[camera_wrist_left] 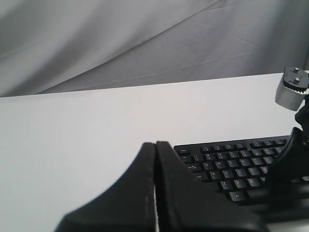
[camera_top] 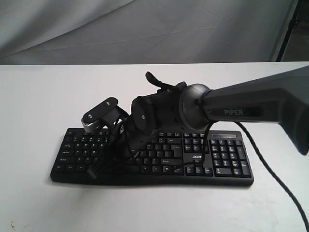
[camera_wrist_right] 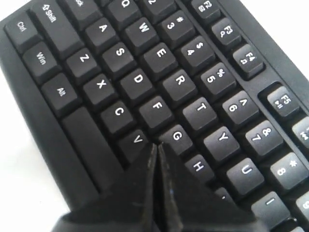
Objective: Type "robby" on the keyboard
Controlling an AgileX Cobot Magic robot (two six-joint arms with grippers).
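Observation:
The black keyboard (camera_top: 159,157) with white legends and an acer logo lies on the white table (camera_top: 38,96). My right gripper (camera_wrist_right: 157,145) is shut with nothing in it. Its tips sit low over the letter keys where V (camera_wrist_right: 137,140) and G (camera_wrist_right: 176,137) meet. In the exterior view the right arm (camera_top: 241,104) reaches across to the keyboard's left half, fingers (camera_top: 94,171) angled down. My left gripper (camera_wrist_left: 155,143) is shut and empty, held up well back from the keyboard (camera_wrist_left: 231,164), pointing nearly level. It does not show in the exterior view.
A thin black cable (camera_top: 270,169) trails from the right arm toward the table's front right. A grey cloth backdrop (camera_top: 145,29) hangs behind the table. The right wrist's silver camera mount (camera_top: 99,114) sits above the left keys.

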